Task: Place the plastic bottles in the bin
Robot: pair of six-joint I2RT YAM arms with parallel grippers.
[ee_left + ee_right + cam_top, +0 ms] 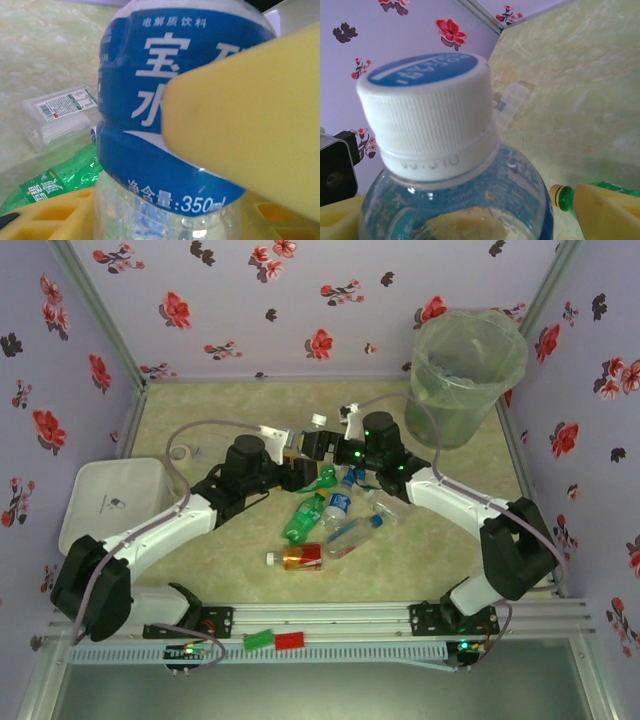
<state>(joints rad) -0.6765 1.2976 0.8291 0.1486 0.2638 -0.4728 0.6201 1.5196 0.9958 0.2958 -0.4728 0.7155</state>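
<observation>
Bottle between both pincers, mid-bench

Blue-label bottle point(318, 421): clear plastic, white cap with a blue top. It sits near the middle of the bench point(200, 410), at the spot where the two arms meet. Whether it touches the bench, cannot tell.

Left pincer point(298, 462): clamped on the blue-label bottle. In the left wrist view its two yellow fingers lie one on each side of the clear lower part, and the finger across the label is the right pincer's. The jaws stand narrowly apart, with the bottle filling the space.

Right pincer point(328, 445): jaws wide, one on either side of the bottle's shoulder just below the cap. A gap shows between bottle and finger in the right wrist view, and the neck of a green bottle point(562, 197) is seen through it. The pincer is not closed on the bottle.

Loose bottles lie on the bench just in front of the pincers:
- a green bottle point(303, 518)
- a clear one with a blue label point(338, 505)
- another clear one point(355, 533) beside it
- an amber bottle with a red label point(300, 557), nearest the arm bases

Bin point(465, 370): tall, grey-green and lined with a clear bag. It stands at the far right corner, well apart from both pincers. Its contents are too dim to make out.

White tray point(110, 502) sits at the left edge, with a roll of tape point(181, 453) just beyond it.
</observation>
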